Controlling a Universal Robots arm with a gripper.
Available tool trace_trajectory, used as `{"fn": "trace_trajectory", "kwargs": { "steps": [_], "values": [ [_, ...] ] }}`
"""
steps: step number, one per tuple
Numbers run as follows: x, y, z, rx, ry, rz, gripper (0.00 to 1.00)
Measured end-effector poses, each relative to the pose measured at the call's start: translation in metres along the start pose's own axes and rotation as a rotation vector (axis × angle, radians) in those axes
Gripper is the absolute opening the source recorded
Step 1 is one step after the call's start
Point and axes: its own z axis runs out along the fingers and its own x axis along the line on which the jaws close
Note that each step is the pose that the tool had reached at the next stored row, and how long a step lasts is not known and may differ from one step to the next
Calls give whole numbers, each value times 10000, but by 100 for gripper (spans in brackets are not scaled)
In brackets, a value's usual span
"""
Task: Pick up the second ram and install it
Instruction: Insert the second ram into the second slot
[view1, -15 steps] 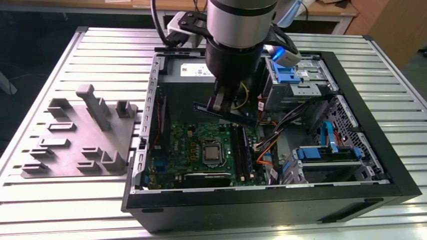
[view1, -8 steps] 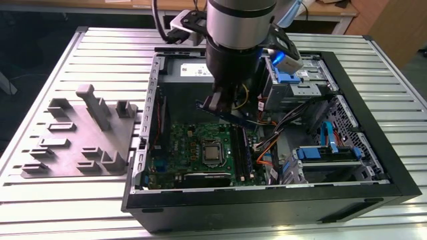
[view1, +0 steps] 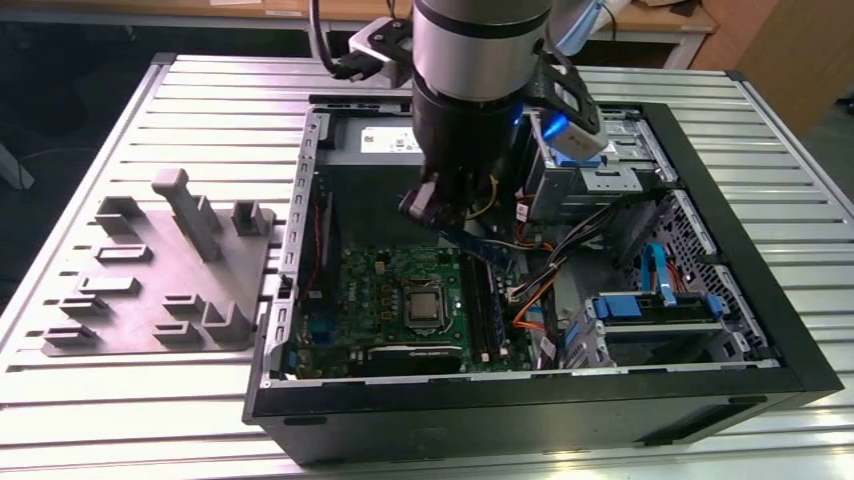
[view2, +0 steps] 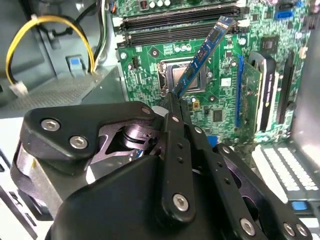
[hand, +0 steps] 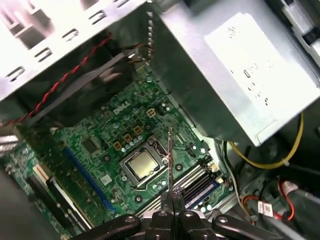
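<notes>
One gripper (view2: 176, 106) pinches the second ram (view2: 204, 52), tilted above the motherboard (view2: 147, 67), a silver power supply box (hand: 222, 75) beside that board.

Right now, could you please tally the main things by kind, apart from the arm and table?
Case: 1
Motherboard: 1
Fixture plate: 1
Ram, held in the gripper: 1
Total: 4
</notes>
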Motion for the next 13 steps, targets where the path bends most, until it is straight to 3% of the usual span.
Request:
{"fn": "trace_trajectory", "kwargs": {
  "steps": [13],
  "values": [
    [2,-1,31,180,-72,2356,12]
  ]
}}
